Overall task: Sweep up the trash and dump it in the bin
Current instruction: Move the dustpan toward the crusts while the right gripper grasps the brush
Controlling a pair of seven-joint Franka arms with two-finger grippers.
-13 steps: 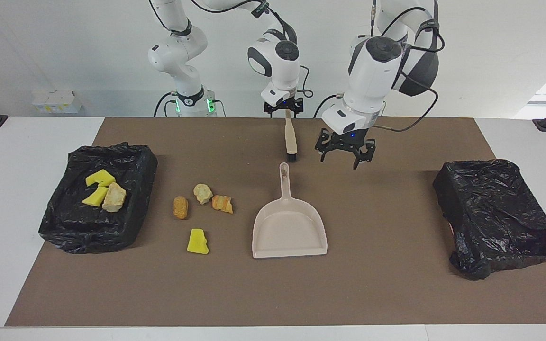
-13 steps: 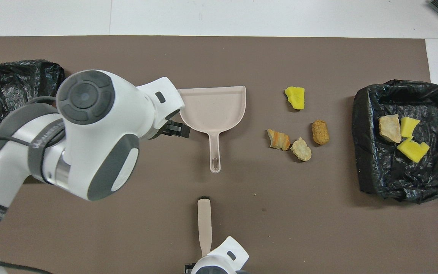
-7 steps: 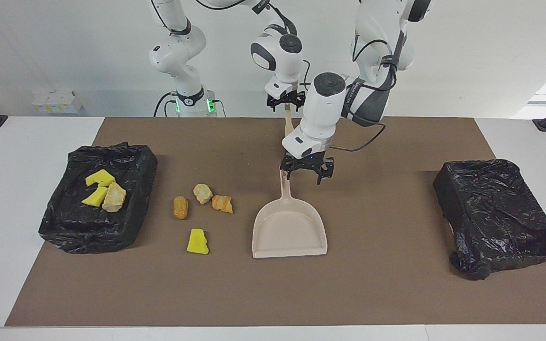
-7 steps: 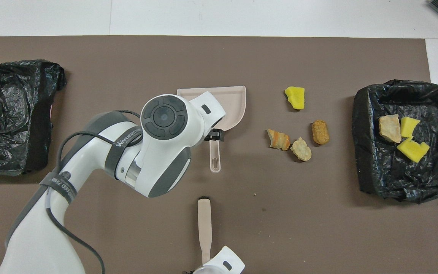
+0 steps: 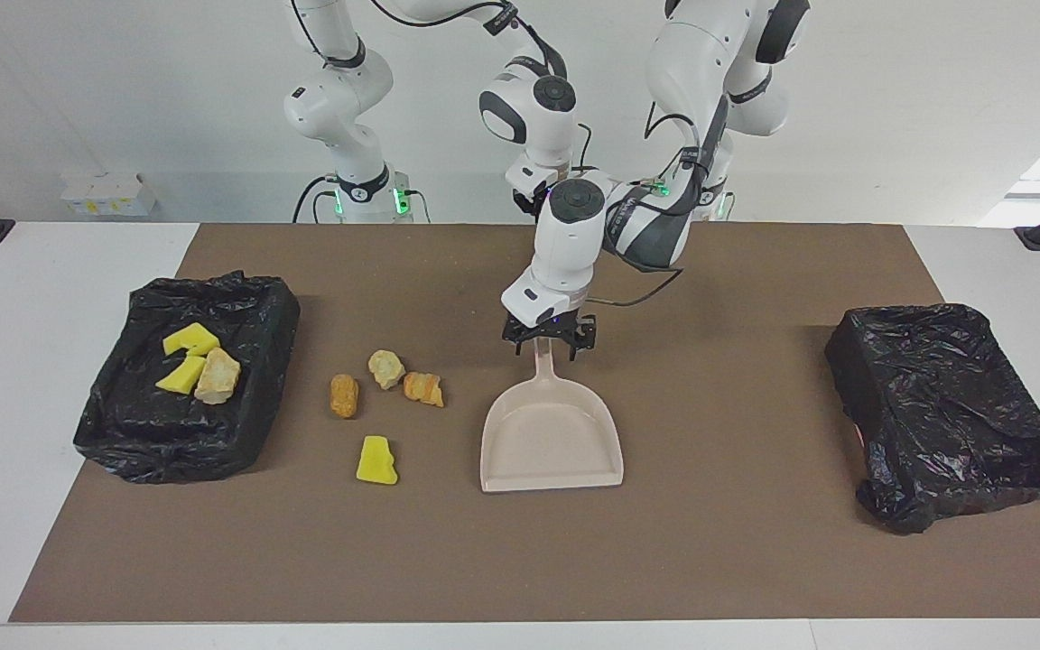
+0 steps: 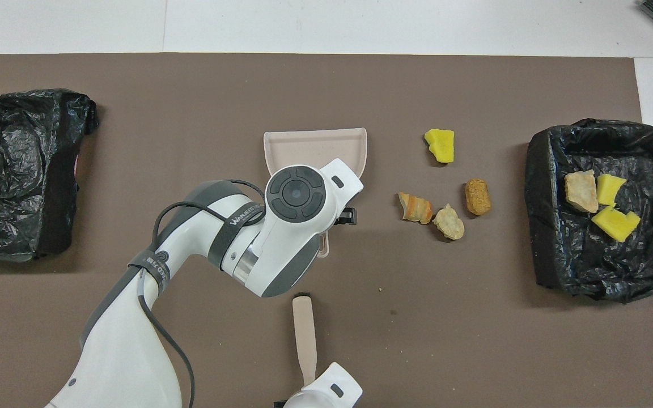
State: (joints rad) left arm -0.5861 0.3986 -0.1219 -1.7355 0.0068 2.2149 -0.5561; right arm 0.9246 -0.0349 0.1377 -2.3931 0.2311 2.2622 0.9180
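Seen overhead, your left gripper is standing wide around the dustpan handle. At its six o'clock your right gripper is clamping the brush. Four trash lumps are lying at the dustpan's three o'clock, and three more are in the bin.

A white table carries a brown mat, and on the mat lie two black-lined bins, a dustpan and four trash lumps between dustpan and bin.
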